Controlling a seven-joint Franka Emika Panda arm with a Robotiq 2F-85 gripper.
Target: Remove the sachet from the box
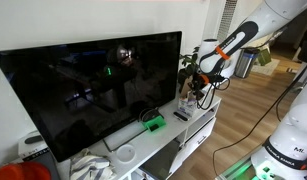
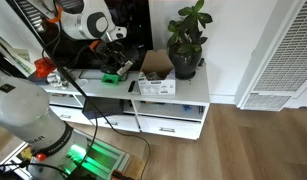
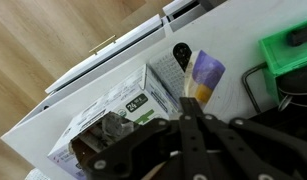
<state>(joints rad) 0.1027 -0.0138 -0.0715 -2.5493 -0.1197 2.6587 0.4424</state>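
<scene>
Your one box sits on the white cabinet top, near its front edge. It is rectangular card with tan flaps standing open in the wrist view, pale printed sides, and crumpled pale contents inside. In an exterior view the box stands just beside the single potted plant. One sachet, flat and glossy, purple fading to yellow, shows outside the box, right at the tips of your gripper. The black fingers draw close together there, but you cannot tell whether they pinch the sachet. One slim black oblong lies beside it. One bright green blocky object sits further along. One large dark-screened TV stands behind.
</scene>
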